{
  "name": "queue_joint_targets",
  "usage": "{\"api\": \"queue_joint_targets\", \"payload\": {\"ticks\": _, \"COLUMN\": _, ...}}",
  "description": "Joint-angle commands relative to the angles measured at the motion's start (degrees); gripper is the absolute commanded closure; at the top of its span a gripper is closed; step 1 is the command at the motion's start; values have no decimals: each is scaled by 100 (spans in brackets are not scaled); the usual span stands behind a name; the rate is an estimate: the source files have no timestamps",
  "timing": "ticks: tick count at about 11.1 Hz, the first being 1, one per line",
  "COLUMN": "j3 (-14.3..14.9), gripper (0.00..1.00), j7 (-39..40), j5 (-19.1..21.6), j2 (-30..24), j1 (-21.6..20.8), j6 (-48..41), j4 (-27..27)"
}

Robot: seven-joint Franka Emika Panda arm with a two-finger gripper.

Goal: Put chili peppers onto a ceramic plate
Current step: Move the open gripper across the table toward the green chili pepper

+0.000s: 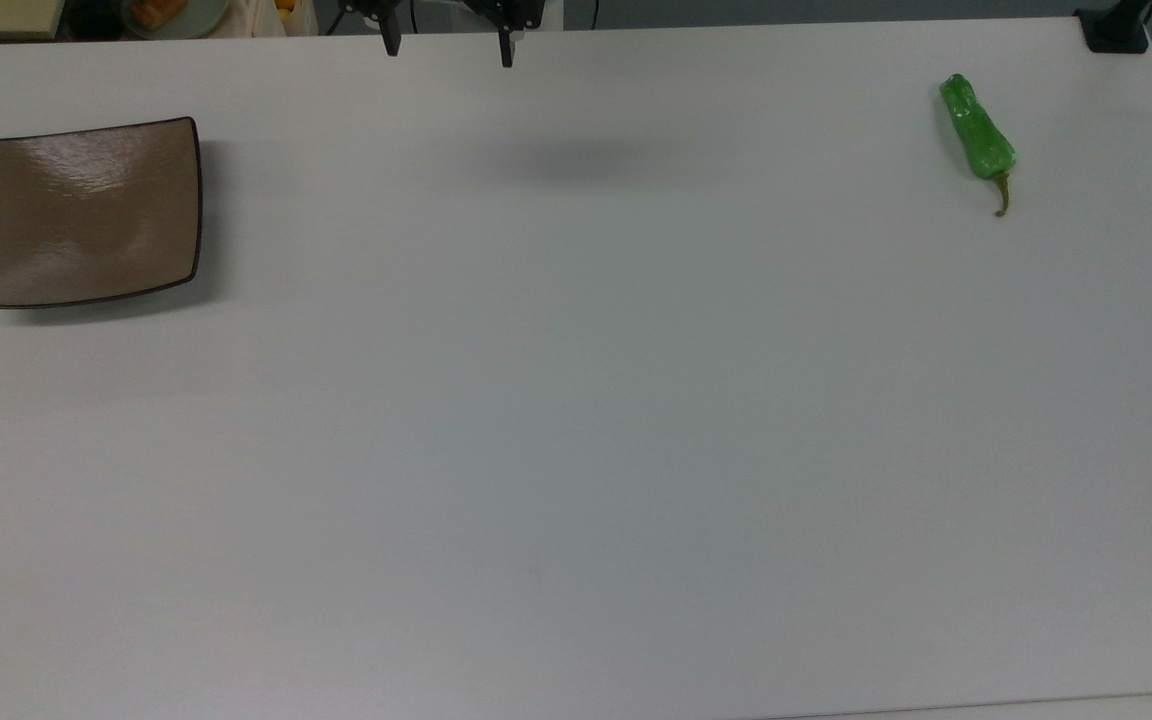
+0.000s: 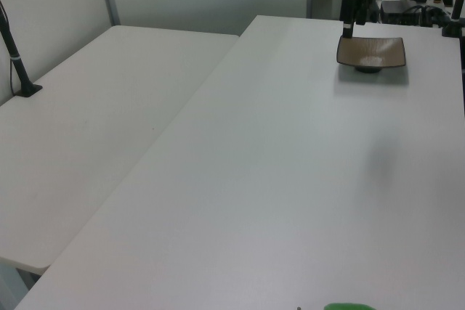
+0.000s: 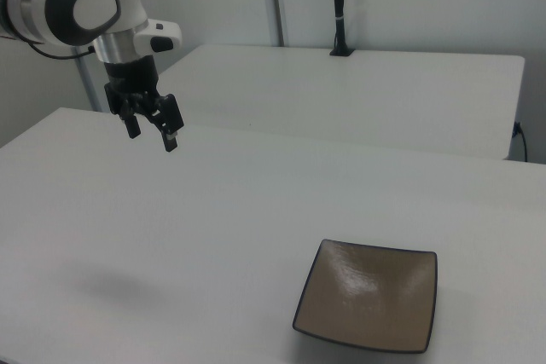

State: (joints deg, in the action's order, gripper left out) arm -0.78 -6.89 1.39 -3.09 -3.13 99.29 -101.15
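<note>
The green chili pepper (image 1: 977, 135) lies on the white table near the top view's upper right, its brown stem pointing down the picture. A sliver of the chili pepper (image 2: 349, 306) peeks in at the bottom edge of the left view. The square brown ceramic plate (image 1: 91, 212) (image 2: 370, 52) (image 3: 368, 306) sits bare at the top view's left. My gripper (image 1: 449, 45) (image 3: 152, 134) hangs open and holds nothing. It is well above the table, between plate and pepper in the top view and apart from both. In the left view the gripper (image 2: 349, 25) shows just above the left part of the plate.
A black clamp mount (image 1: 1116, 30) grips the table's corner at the top view's upper right. A second white table (image 2: 94, 107) stands alongside, with a black post (image 2: 18, 63) (image 3: 339, 6) on it. Clutter (image 1: 166, 15) lies beyond the far edge.
</note>
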Motion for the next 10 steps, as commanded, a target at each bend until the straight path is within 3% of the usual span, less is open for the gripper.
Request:
{"api": "queue_joint_targets", "payload": {"ticks": 1, "j3": -71, "gripper": 0, "j7": 179, "j5": 63, "j2": -201, "j1": 67, "j6": 65, "j4": -264}}
{"api": "queue_joint_targets", "payload": {"ticks": 10, "j3": -133, "gripper": 0, "j7": 179, "j5": 54, "j2": -175, "j1": 23, "j6": 135, "j4": -344}}
